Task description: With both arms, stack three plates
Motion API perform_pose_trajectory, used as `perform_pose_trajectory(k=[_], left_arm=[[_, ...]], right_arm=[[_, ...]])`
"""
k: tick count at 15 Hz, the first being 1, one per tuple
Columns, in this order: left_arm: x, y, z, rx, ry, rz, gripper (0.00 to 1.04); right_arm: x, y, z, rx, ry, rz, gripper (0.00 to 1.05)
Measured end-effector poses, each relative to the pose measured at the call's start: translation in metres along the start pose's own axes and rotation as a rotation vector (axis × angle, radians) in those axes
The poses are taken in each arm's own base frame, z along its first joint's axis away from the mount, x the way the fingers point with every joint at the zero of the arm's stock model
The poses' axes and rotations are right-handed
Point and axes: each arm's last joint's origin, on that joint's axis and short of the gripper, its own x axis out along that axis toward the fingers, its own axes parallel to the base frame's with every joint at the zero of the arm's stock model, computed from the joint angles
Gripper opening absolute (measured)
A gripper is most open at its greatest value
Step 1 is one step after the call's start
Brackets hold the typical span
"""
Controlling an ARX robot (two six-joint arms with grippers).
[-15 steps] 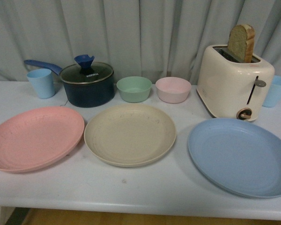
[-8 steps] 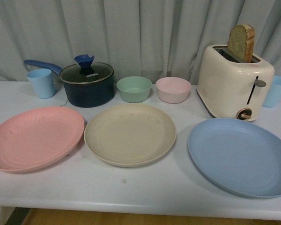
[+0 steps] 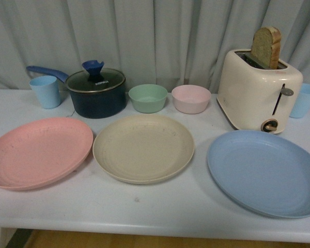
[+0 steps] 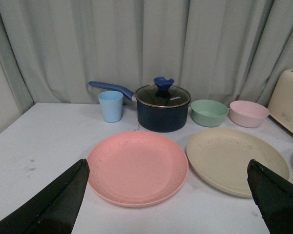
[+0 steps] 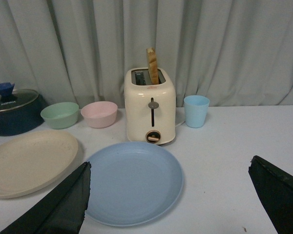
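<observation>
The left gripper (image 4: 167,165) gapes empty before the pink plate (image 4: 136,168) and the right gripper (image 5: 169,163) before the blue plate (image 5: 132,183), the cream plate (image 4: 234,158) lying between, probably as the stack's base.

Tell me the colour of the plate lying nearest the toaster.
The plate is light blue, clearest in the front view.
</observation>
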Motion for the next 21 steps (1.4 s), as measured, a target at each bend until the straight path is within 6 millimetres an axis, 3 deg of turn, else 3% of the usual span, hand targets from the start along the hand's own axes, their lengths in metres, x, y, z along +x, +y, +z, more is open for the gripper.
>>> perform_pose_trajectory(k=[21], left_arm=[[0.0,0.0,0.0,0.0,0.0,0.0,0.98]], right_arm=[[0.0,0.0,0.0,0.0,0.0,0.0,0.98]])
